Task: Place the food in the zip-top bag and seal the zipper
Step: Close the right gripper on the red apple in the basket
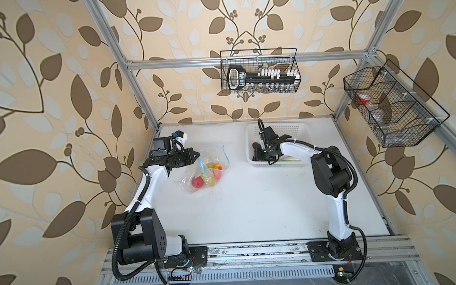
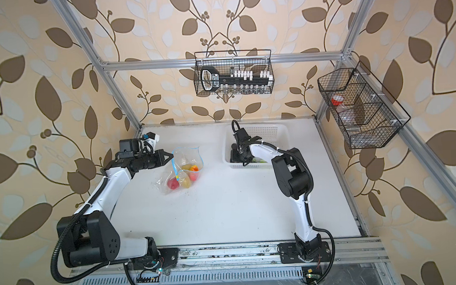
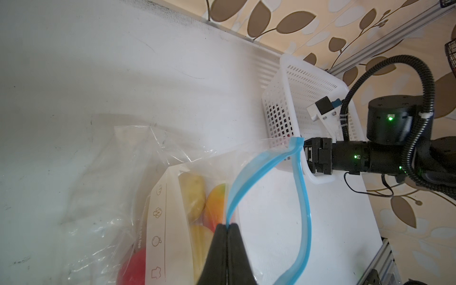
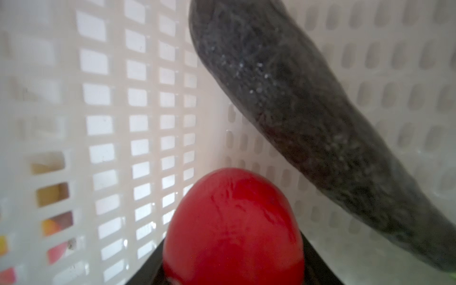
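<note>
- On white table [image 1: 251, 201]: clear plastic zip-top bag [image 1: 213, 154], mouth open, with yellow-brown potatoes [image 3: 193, 195], red-yellow fruit [image 3: 217, 201] and red tomato [image 3: 133, 269] inside.
- Left gripper [image 3: 228, 225] clamped on light-blue zipper strip [image 3: 304, 197].
- In white perforated plastic basket [image 1: 297, 128]: dark eggplant [image 4: 296, 111], second red tomato [image 4: 232, 229] between right gripper [image 1: 259, 152] jaws; hold unclear.

- Bright, even, diffuse light in both top views; white matte desk [image 1: 251, 201] nearly washed out, with only faint soft shadows on it.
- Strong wide-angle stretch toward the edges of both top views, leaving the silver aluminium frame bars [image 1: 131, 84] straight but stretching the leaf-patterned wallpaper [image 1: 30, 78].
- Mild softness there, smearing fine detail inside the black wire basket [image 1: 259, 91] on the back wall.
- Left wrist view: broad soft shadow bands across the desk, small glints on the clear, crinkled plastic zip-top bag [image 3: 118, 185], dark and slightly blurred tips of the left tool [image 3: 227, 228].
- Right wrist view: very close and out of focus throughout; pale sheen on the glossy red tomato [image 4: 232, 227], fuzzy dark speckled eggplant [image 4: 296, 111], bright backlit holes in the white perforated plastic basket [image 4: 118, 138].
</note>
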Motion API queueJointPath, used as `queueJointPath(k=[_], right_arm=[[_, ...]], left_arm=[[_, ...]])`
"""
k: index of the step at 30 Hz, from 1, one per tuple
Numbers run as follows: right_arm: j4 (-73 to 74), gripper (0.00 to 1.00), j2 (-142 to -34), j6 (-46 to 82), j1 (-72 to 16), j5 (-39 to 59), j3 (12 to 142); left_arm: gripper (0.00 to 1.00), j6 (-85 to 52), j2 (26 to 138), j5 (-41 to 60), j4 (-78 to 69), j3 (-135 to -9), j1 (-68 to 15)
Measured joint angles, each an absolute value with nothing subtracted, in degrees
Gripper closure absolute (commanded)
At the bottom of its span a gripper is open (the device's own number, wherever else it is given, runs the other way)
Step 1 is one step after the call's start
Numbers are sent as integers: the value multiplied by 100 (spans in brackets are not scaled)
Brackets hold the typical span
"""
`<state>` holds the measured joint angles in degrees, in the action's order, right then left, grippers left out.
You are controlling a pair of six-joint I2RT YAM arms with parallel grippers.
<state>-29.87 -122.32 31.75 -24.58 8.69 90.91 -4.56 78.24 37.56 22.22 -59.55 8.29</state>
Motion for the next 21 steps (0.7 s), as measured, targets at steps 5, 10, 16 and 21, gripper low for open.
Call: queueJointPath(k=[5, 10, 16, 21], right_arm=[[-2803, 51, -11983, 3247, -2373, 943, 8868], [-2670, 52, -11496, 3358, -2311, 941, 8755], [-2290, 54, -10921, 3489, -2300, 926, 8602], [-1903, 54, -10696, 3629, -2274, 954, 8208]], left_arm=[[100, -456, 7824, 3754, 2222, -5955, 829], [100, -454, 7824, 3752, 2224, -5955, 829], [100, -451, 7824, 3752, 2224, -5955, 829], [100, -454, 7824, 3750, 2233, -5955, 829]])
